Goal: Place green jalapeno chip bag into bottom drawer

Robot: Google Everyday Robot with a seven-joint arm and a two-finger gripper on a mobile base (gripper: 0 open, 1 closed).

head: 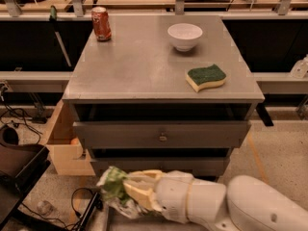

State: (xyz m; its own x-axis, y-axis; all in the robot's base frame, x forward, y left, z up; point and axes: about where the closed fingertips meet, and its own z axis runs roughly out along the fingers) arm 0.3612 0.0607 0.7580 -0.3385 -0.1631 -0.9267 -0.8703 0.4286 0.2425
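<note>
The green jalapeno chip bag (111,184) is down low, in front of the cabinet, well below the table (139,69). It is all crumpled up. The tool (126,186) is pinching it, with its pale fingers (139,195) pressed onto the bag from the right side of the picture. So the bag sticks out past the tool's tip, toward the left of the picture. It is too scrunched to tell which way its long side runs.

The bottom drawer (139,224) is pulled out, and I can see only a little grey bit of it under the arm. The bag hangs just above it, close to its left edge. I think the next job is to go down a little and let go. The bag may need to move a bit to the right first, so it does not fall over the side.

The middle drawer (161,134) is just behind the bag. The sponge (206,77), white bowl (185,35) and soda can (101,23) sit up on the table, far from the bag.
</note>
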